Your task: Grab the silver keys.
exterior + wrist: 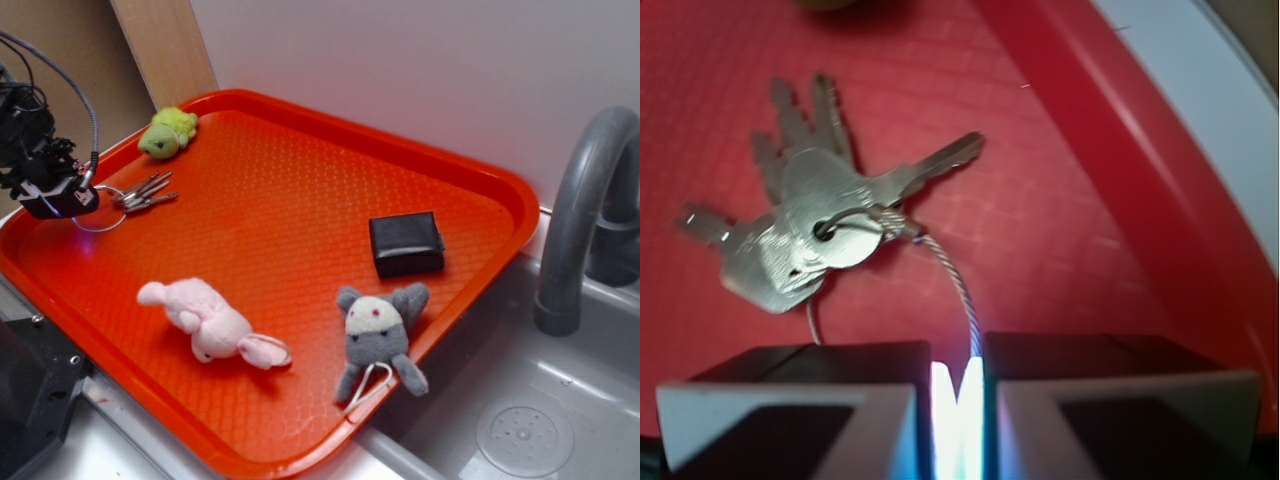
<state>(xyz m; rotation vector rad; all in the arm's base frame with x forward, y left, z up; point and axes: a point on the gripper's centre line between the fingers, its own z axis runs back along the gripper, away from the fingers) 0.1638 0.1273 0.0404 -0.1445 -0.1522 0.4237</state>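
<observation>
Wrist view: bunch of grey-silver metal keys (810, 225) on a thin wire ring, lying flat on the red plastic tray (1060, 240). Black tool (957, 395) nearly pressed together, pinching the wire. Grabbed, probably; not lifted yet.

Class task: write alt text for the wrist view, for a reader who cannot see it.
A bunch of silver keys lies fanned out on a red tray, its thin wire ring running down between the gripper's nearly closed jaws at the bottom edge. The tray's raised rim crosses the right side.
</observation>
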